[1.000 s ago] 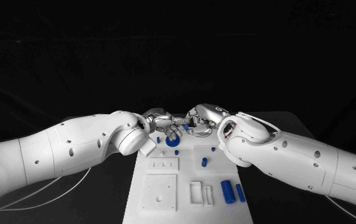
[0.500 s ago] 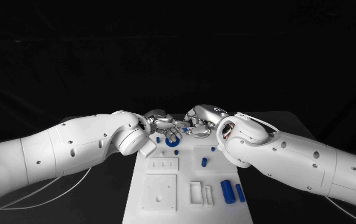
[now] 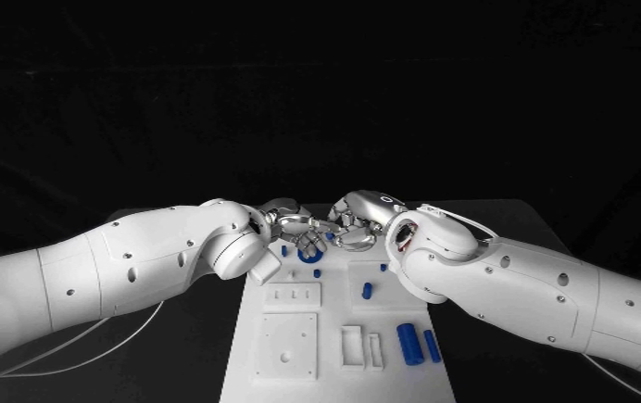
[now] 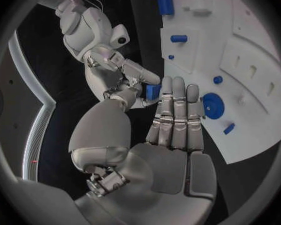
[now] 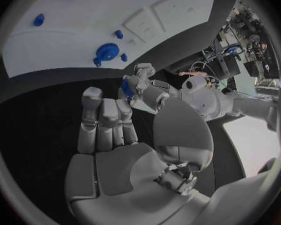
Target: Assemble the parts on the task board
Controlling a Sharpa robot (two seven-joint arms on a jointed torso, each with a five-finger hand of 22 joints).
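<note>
Black table (image 3: 534, 222) and darkness surround the white task board (image 3: 334, 366). At its far end both hands meet. Each wrist view shows the other hand pinching a small blue part (image 4: 152, 91), so the left hand (image 3: 284, 220) and right hand (image 3: 358, 220) seem to share it. A blue gear (image 3: 310, 257) lies under them, partly hidden. Two blue cylinders (image 3: 411, 344) lie near right.

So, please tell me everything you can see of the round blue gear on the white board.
The blue gear is a flat, toothed disc of what looks like plastic, with a raised hub in the middle. It lies flat on the white board, near the board's far end, with smaller blue pieces close by. In the head view it sits just below the two robot hands; neither touches it.
</note>
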